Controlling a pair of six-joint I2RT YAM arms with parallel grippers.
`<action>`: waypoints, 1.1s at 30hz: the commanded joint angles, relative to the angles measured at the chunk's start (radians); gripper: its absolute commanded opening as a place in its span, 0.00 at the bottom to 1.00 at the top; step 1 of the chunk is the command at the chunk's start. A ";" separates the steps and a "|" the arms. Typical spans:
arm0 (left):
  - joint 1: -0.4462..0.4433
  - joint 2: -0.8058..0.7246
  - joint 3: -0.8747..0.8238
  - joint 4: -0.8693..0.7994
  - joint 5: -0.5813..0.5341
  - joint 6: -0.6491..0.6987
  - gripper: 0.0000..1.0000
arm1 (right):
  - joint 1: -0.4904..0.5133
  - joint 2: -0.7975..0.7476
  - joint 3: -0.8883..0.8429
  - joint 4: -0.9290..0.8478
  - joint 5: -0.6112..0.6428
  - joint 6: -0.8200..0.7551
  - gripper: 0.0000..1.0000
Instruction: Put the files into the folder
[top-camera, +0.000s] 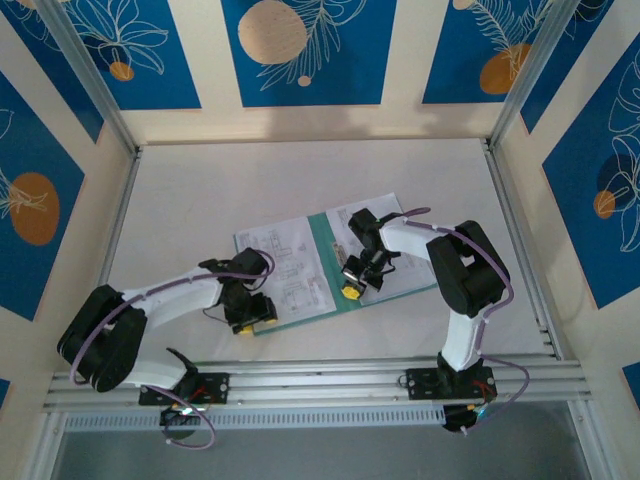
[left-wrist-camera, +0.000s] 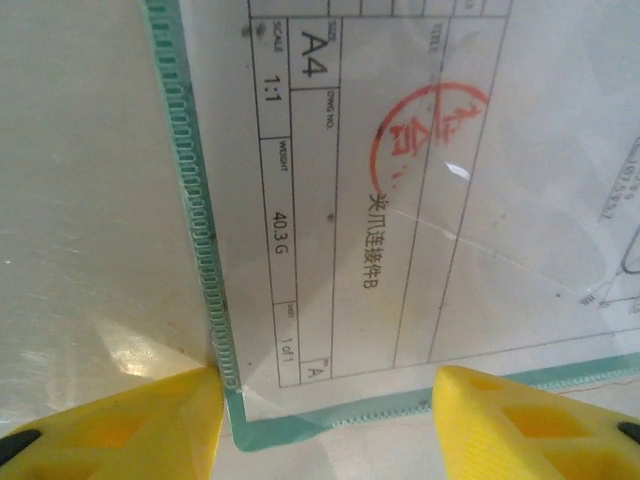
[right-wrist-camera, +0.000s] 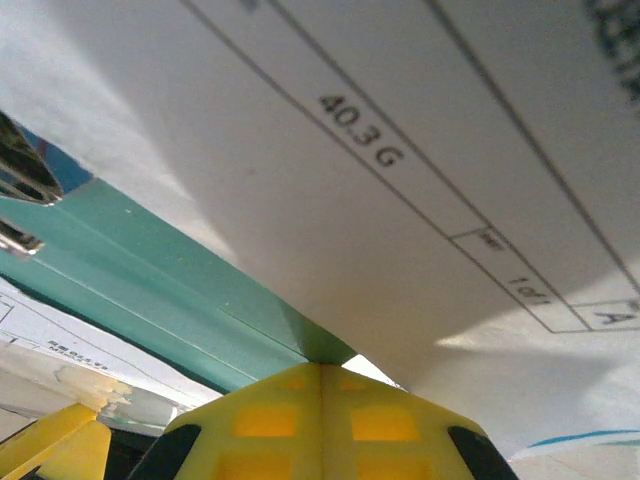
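Teal-green folder (top-camera: 322, 258) lying open and slightly skewed at centre of the frame, white printed sheets (top-camera: 283, 262) flat across both halves, title-block corner (left-wrist-camera: 400, 200) tucked inside ribbed teal edge (left-wrist-camera: 203, 230) at lower left, one sheet (right-wrist-camera: 420, 200) raised above the teal card (right-wrist-camera: 150, 275).

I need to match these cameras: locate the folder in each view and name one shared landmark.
Top external: folder, lying open at the centre of the table.
Left wrist: its ribbed teal edge, left and bottom.
Right wrist: teal band, lower left.
Shared landmark: printed "40.3 G" cell, both wrist views.
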 joint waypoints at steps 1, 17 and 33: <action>-0.019 0.004 0.032 -0.075 -0.045 -0.011 0.58 | 0.019 0.065 -0.042 -0.038 0.044 0.011 0.00; -0.042 0.012 0.009 0.179 0.016 -0.067 0.55 | 0.030 0.064 -0.058 -0.026 0.038 0.020 0.00; -0.046 -0.240 0.032 0.164 -0.030 -0.099 0.53 | 0.030 0.077 -0.058 -0.013 0.023 0.010 0.00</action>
